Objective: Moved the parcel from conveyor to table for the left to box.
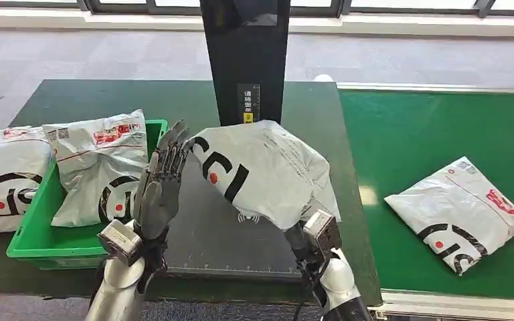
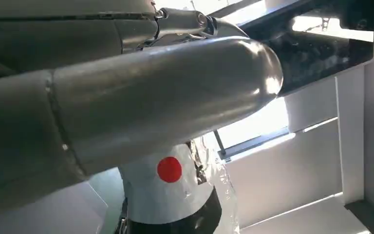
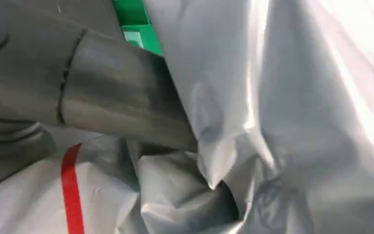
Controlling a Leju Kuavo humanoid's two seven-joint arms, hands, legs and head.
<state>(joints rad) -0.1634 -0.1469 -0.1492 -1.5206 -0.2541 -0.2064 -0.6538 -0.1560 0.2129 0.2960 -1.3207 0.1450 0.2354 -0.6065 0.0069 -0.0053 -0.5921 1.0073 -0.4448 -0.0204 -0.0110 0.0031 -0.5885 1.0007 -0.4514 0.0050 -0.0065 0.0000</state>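
Parcel [image 1: 261, 170] in right hand [image 3: 126, 102], tilted, long axis diagonal

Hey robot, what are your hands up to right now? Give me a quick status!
Right hand grips the parcel above the dark table. Left hand open beside it, fingers up. Green box already holds one parcel. Nothing in the way.

A black upright post [image 1: 244, 60] stands at the far side of the dark scanning mat [image 1: 207, 234], a yellow-marked label [image 1: 247, 103] low on its front. Left of the post, beyond the green bin's outer wall, a white mailer bag [image 1: 3, 177] lies flat. Behind the post runs grey carpet [image 1: 73, 57], with what may be a window frame [image 1: 140, 7] along the top.
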